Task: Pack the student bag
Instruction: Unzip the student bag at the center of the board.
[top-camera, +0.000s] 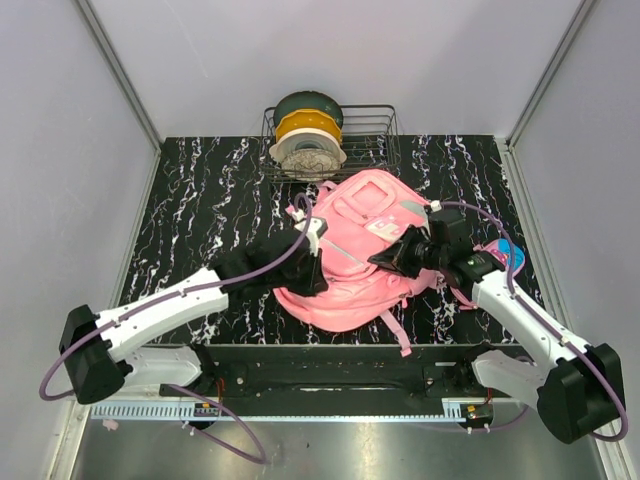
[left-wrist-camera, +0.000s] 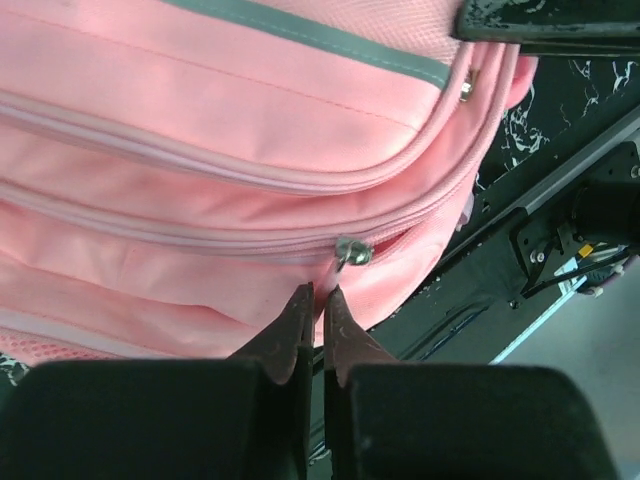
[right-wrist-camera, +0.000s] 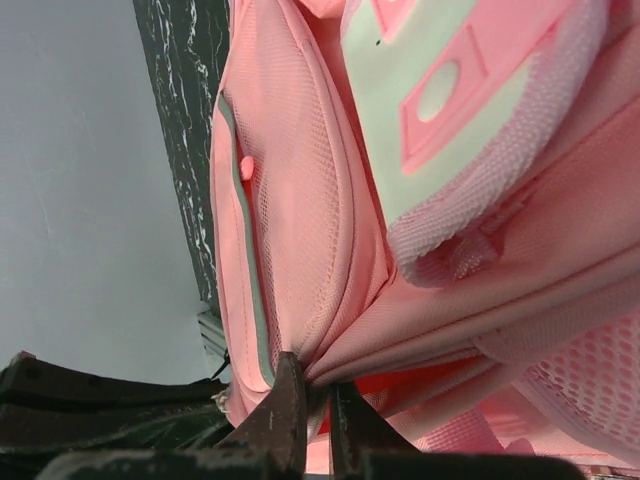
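enclosing the scene, pale grey walls (top-camera: 60, 150) are seen on three sides of a black, white-veined table (top-camera: 200, 190). the student bag (top-camera: 355, 255) is laid at the centre of the frame, slightly right. a wire rack (top-camera: 385, 125) with dishes (top-camera: 308, 135) is set at upper centre. the right gripper (right-wrist-camera: 312, 378) is clenched on a fold of bag fabric. the left gripper (left-wrist-camera: 318, 293) is pressed closed at the zip line, just below the metal slider (left-wrist-camera: 352, 251).

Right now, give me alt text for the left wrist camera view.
A soft pink fabric backpack fills the view, with the left tool shut just beneath its small silver zipper slider. Black marbled tabletop shows at right.
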